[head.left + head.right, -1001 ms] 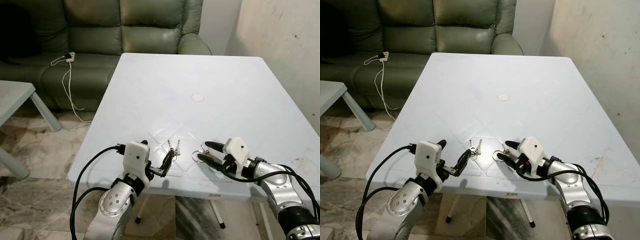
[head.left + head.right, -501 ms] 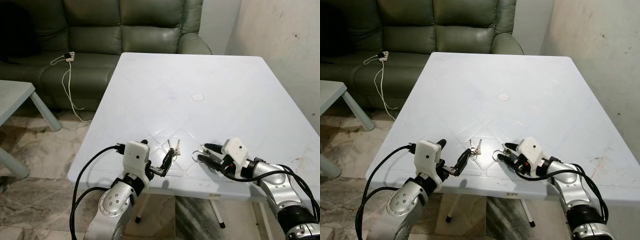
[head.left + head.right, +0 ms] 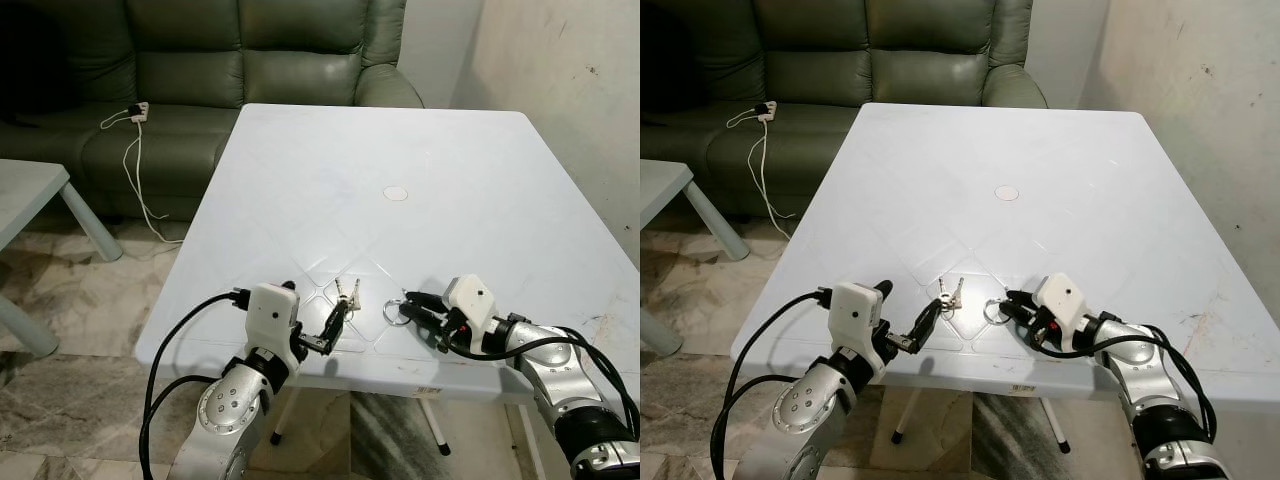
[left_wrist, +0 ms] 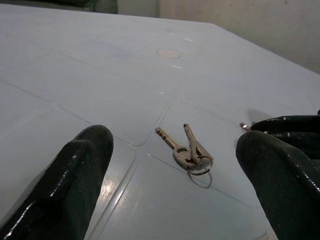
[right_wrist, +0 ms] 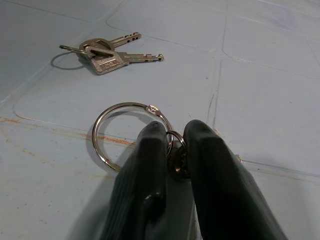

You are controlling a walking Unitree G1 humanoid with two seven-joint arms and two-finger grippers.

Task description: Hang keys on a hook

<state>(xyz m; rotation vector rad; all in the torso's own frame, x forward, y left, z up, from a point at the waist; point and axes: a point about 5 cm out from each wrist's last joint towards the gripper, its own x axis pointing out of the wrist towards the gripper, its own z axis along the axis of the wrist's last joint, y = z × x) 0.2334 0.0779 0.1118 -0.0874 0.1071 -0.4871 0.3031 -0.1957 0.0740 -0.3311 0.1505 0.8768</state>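
Two grippers: both low over the near edge of the white plastic table, the left gripper near-left, the right gripper near-right.
Change since a second ago: the right gripper's fingers were spread apart around the key ring's small end; now they have come together on it. The right arm has hardly moved. The left arm and the pair of keys lie as before.
Right gripper: its two black fingers are pressed nearly together, pinching the small ring link that joins the large key ring. The large ring lies flat on the table, just beyond the fingertips.
Left gripper: fingers spread wide, holding nothing, tips a hand's width above the table surface, pointing at the pair of keys from the near side without touching them.
Keys, count: two silver keys on one small ring, lying flat near the table's front edge, between the two grippers, with blades pointing to the far side.
Key rings, count: one large empty-looking ring to the right of the keys, apart from them; whether a key hangs behind the right fingers cannot be told.
Table mark: one round pale spot in the middle of the table.
Surroundings: one green sofa beyond the table with a white charger cable draped over its seat; one small grey side table at the far left.
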